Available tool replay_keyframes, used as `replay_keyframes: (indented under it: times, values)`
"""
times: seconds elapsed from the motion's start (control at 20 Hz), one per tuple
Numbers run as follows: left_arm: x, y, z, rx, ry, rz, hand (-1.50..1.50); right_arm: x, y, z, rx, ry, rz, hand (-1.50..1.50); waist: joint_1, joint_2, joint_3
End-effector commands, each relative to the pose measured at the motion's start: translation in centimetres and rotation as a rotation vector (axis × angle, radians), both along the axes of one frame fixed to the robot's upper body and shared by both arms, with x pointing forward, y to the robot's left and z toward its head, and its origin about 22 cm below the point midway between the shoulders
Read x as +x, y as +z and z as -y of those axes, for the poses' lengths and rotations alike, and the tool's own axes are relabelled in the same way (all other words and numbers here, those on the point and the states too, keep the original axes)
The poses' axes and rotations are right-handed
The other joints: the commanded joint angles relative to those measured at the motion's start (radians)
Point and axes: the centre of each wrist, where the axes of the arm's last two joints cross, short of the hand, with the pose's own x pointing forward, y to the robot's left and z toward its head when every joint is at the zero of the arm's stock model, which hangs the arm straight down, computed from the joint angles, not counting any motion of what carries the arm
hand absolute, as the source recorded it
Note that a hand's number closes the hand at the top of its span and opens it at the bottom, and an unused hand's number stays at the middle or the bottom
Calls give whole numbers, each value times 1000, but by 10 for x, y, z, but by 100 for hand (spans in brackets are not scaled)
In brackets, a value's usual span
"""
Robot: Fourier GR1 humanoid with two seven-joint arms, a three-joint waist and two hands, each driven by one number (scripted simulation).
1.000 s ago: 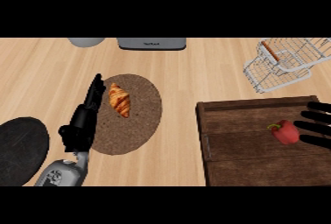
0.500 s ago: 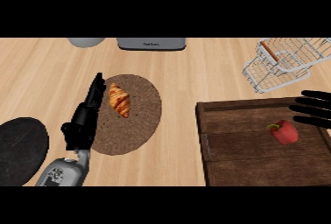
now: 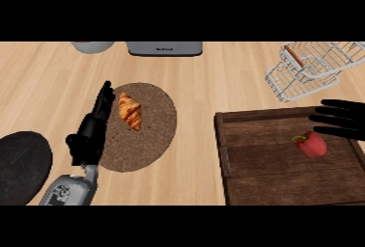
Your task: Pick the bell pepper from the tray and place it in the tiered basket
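Right hand poised beside the bell pepper, nothing held.

Head view: the red bell pepper (image 3: 311,144) lies in the wooden tray (image 3: 246,164), near its far right corner, and the right hand (image 3: 343,118) hovers just beyond it with fingers straight and spread, apart from it. The likely risk is that the rounded pepper rolls when fingers close from one side, or the hand catches the tray's rim. The tiered basket (image 3: 314,67) stands beyond the tray. The left hand (image 3: 92,130) is held edge-on, fingers straight together, along a woven mat (image 3: 153,135) bearing a croissant (image 3: 130,111).
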Motion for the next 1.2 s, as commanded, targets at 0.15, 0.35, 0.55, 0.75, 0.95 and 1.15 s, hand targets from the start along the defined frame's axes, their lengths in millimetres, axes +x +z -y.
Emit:
replay_keyframes:
  times: [0.15,0.35,0.55,0.75,0.95,1.15]
  values:
    - [5,4,3,-14,1,1,0,12,-25,-10,6,62,-79,-150,-1,1,0]
    - [3,-3,5,13,9,1,0,4,-23,-27,-28,57,-83,-150,-6,-1,0]
    - [8,-9,5,6,7,-7,0,3,-32,-24,-25,57,-90,-150,-8,-1,0]
    - [-14,8,-19,5,-4,-7,0,-7,-53,-28,-44,47,-85,-150,-5,-3,0]
    - [5,0,18,-8,-11,17,0,14,-56,-33,-41,53,-116,-150,-5,0,0]
    - [0,10,22,15,5,19,0,14,-67,-23,-21,33,-110,-150,-4,-1,0]
